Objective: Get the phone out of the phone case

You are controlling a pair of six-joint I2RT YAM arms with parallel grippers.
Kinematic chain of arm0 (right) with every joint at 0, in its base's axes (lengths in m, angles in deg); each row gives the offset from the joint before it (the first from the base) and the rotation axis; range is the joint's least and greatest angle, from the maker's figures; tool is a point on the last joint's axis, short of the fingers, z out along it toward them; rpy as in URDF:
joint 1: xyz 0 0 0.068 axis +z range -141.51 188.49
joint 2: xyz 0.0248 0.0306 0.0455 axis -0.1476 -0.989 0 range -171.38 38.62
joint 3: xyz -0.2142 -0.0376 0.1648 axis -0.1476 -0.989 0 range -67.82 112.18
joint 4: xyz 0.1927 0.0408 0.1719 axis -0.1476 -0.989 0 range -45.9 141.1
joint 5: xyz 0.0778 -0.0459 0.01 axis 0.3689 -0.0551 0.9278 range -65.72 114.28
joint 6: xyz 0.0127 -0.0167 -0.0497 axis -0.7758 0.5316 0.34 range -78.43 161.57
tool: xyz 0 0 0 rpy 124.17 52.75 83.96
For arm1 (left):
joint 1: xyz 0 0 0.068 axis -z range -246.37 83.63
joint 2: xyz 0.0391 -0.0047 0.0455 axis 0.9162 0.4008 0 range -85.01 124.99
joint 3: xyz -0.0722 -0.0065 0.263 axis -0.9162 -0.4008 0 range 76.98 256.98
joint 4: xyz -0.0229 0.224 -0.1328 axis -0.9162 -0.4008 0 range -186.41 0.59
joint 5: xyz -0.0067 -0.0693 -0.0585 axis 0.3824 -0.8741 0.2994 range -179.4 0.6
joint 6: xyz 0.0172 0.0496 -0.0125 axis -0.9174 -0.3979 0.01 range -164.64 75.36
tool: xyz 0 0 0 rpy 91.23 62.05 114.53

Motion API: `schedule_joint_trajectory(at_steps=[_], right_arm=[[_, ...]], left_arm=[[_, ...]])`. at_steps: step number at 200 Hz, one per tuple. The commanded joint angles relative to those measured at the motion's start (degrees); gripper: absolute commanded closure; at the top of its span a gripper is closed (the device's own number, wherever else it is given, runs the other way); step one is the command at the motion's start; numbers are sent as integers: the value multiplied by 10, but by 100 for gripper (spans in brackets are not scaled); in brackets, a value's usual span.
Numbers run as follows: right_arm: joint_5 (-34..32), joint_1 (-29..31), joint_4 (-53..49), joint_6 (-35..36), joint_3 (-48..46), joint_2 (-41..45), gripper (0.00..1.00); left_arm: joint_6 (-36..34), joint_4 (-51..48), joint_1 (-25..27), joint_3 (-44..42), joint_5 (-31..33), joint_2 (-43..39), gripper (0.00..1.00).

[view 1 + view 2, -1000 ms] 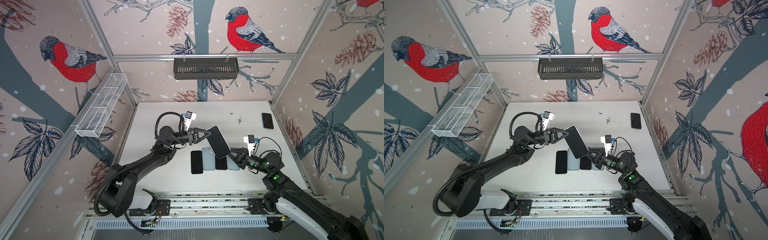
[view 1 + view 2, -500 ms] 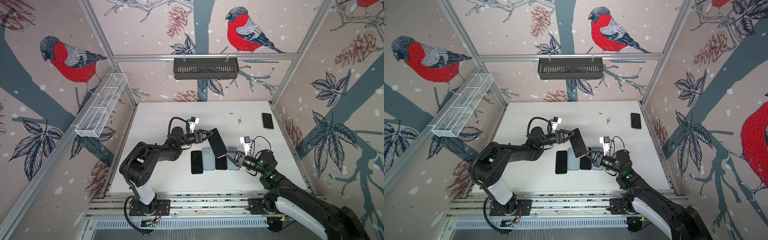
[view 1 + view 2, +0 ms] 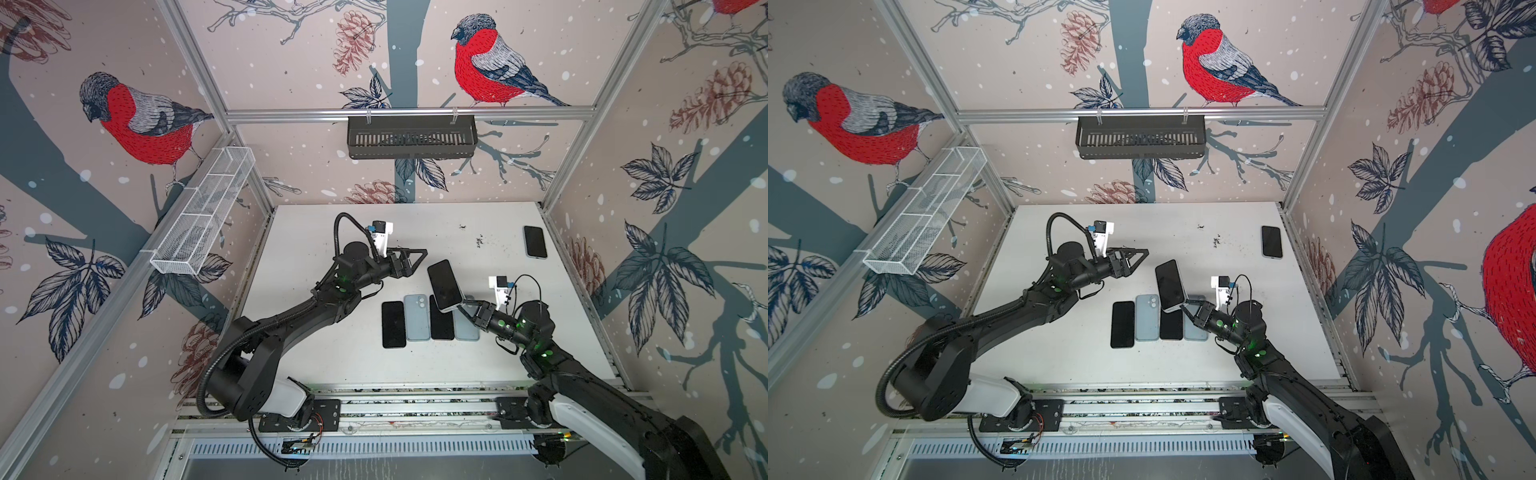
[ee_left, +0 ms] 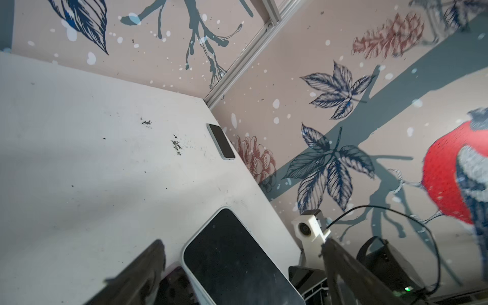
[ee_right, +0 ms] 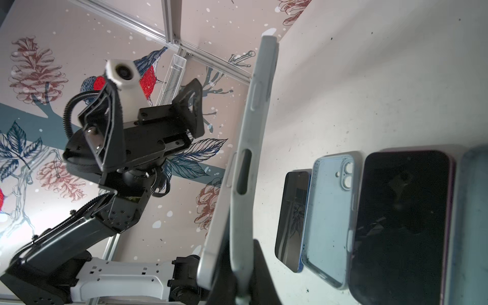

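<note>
Pincer status: the right pincer [image 3: 466, 308] is pressed together on the lower end of the phone case [image 5: 257, 105]. It holds the case tilted above the tabletop [image 3: 332, 357], over a row of phones and cases [image 3: 416, 318]. In the right wrist view the phone [image 5: 215, 232] stands partly out of the case at the pinched end, and its other end sits in the case. The left pincer [image 3: 417, 261] is spread wide, holds nothing, and sits just beside the phone's upper end, apart from it. A separate phone [image 3: 534, 242] lies near the tabletop's far right edge.
</note>
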Motion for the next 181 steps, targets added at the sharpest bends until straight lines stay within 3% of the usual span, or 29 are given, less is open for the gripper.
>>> schedule_joint_trajectory(at_steps=[1, 28, 66, 181], right_arm=[[12, -7, 56, -19, -8, -2, 100], [14, -11, 62, -23, -14, -2, 100], [16, -13, 66, -26, -14, -5, 100], [18, -13, 73, -41, -30, 28, 100]], left_arm=[[-210, -200, 70, 47, 114, -19, 8], [-325, -299, 145, 81, 159, -25, 9], [-392, -391, 211, 122, 222, 5, 10], [-392, -379, 239, 170, 328, 99, 20]])
